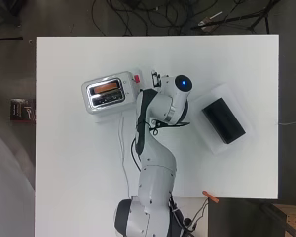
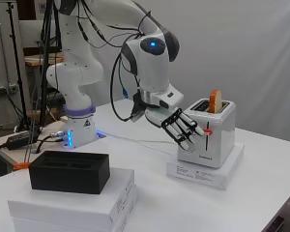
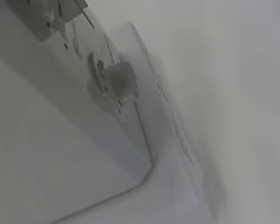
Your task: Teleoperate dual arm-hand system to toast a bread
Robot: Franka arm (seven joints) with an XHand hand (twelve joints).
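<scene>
— Your hand (image 2: 183, 126) is stretched out with its fingers (image 2: 189, 131) straight and slightly spread, holding nothing. The fingertips are still a little short of the red lever (image 2: 209, 131) on the end face of the toaster (image 2: 214, 136).

— And the bread?

— The bread (image 2: 215, 101) stands upright in a slot of the toaster, just beyond your fingertips and a little above them, its top sticking out. In the overhead view you see it as an orange strip in the slot farther from your arm's base.

— What is the toaster standing on?

— On a flat white box (image 2: 203, 173) that lies on the tabletop (image 2: 261, 193), beside your hand. A white cable (image 1: 122, 148) runs from the toaster back toward the arm's base.

— Anything behind your hand?

— Well apart from it, on the arm's other side, a black block (image 2: 70, 171) with recesses in its top rests on stacked white boxes (image 2: 77, 205).

— And your wrist view?

— It shows the white end face of the toaster very close, with part of your fingers in front of it and the edge of the white box beside it.
</scene>
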